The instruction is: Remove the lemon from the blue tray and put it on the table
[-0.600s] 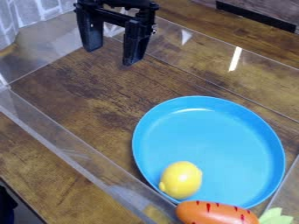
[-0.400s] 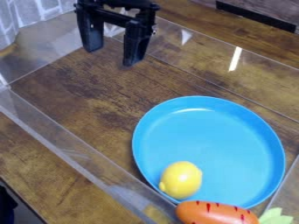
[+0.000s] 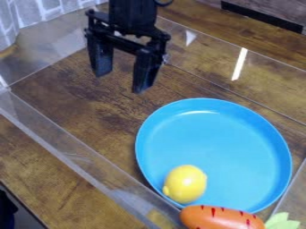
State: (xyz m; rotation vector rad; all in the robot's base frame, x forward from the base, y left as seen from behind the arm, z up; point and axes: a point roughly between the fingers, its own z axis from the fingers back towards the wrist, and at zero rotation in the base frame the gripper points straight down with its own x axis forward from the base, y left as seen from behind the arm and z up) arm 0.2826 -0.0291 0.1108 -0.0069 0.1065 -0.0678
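Gripper moving in twd tray, lemon not yet touched.

Gripper [image 3: 123,73] is now sitting lower and further right than 0.6 s ago, fingers spread apart w/ nothing btwn them, hanging over the table [image 3: 72,107] at approx 10 o'clock of the blue tray [image 3: 233,125]. Lemon [image 3: 184,183] is lying inside the tray near its 7 o'clock rim, unmoved; toy carrot [image 3: 221,217] just beyond the rim. Prob the approach is starting; pick still ahead.
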